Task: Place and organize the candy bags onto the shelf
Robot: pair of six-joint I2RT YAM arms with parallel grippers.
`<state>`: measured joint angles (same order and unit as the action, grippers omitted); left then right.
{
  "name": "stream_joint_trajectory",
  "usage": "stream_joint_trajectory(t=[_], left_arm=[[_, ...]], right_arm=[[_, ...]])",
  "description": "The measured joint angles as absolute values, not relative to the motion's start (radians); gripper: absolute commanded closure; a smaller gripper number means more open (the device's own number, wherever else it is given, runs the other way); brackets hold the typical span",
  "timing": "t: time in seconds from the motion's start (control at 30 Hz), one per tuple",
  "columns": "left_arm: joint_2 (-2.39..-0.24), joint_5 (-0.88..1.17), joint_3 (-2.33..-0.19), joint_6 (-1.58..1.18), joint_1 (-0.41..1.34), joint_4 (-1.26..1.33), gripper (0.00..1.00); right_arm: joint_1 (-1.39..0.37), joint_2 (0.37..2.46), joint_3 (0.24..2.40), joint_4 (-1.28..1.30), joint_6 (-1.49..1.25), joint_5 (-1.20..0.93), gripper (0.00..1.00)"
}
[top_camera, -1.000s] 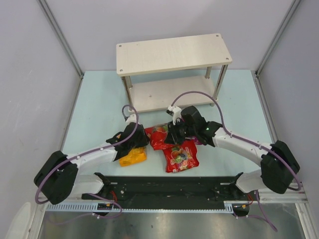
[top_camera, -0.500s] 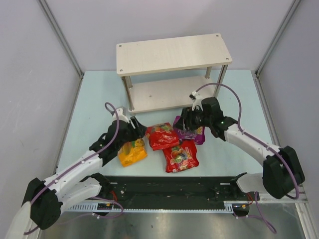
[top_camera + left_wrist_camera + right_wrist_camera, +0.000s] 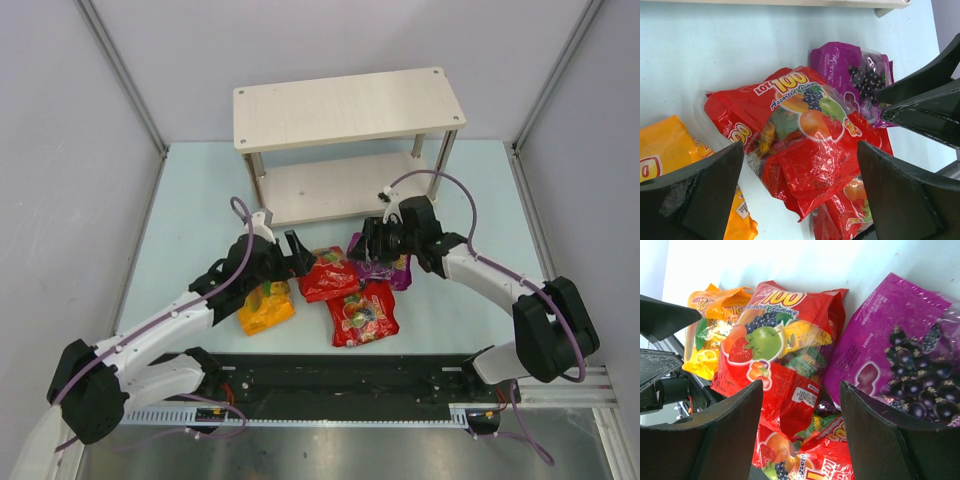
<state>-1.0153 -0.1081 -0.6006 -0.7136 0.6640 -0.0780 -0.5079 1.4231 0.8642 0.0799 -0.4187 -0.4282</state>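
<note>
Four candy bags lie bunched on the table in front of the shelf (image 3: pixel 350 108). An upper red bag (image 3: pixel 328 275) overlaps a lower red one (image 3: pixel 363 315). An orange-yellow bag (image 3: pixel 265 308) lies to their left and a purple bag (image 3: pixel 388 268) to their right. My left gripper (image 3: pixel 299 251) hovers open at the upper red bag's left edge. In the left wrist view its jaws (image 3: pixel 800 192) straddle that red bag (image 3: pixel 790 120) without touching it. My right gripper (image 3: pixel 371 241) is open above the purple bag's left end. In the right wrist view its jaws (image 3: pixel 802 427) span the seam between the red bag (image 3: pixel 775 340) and the purple bag (image 3: pixel 895 355).
The shelf's lower board (image 3: pixel 330 190) sits just behind the bags, between metal posts (image 3: pixel 258 185). Both of its boards are bare. The two grippers face each other closely across the red bag. Grey walls enclose the pale blue table (image 3: pixel 200 200), and a black rail (image 3: pixel 330 380) runs along the near edge.
My left gripper has left the orange-yellow bag, risen beside the red bag, and opened wide. My right gripper moved off the red bags, shifted back toward the purple one, and opened.
</note>
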Motion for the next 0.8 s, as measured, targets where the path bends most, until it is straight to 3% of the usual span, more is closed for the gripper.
stream_joint_trajectory(t=[0.1, 0.17, 0.2, 0.57, 0.8], left_arm=[[-1.017, -0.105, -0.602, -0.714, 0.664, -0.079, 0.0], [-1.015, -0.106, -0.604, -0.715, 0.664, -0.081, 0.0], [-1.011, -0.109, -0.604, -0.715, 0.664, -0.083, 0.0], [-0.967, -0.157, -0.612, -0.717, 0.664, -0.119, 0.0], [-0.969, -0.156, -0.615, -0.717, 0.664, -0.116, 0.0]], right_arm=[[-0.495, 1.423, 0.864, 0.076, -0.419, -0.427, 0.25], [-0.48, 1.423, 0.864, 0.076, -0.423, -0.424, 0.06], [-0.47, 1.423, 0.864, 0.077, -0.425, -0.421, 0.0], [-0.439, 1.38, 0.864, 0.097, -0.426, -0.269, 0.0], [-0.434, 1.362, 0.864, 0.094, -0.418, -0.247, 0.13]])
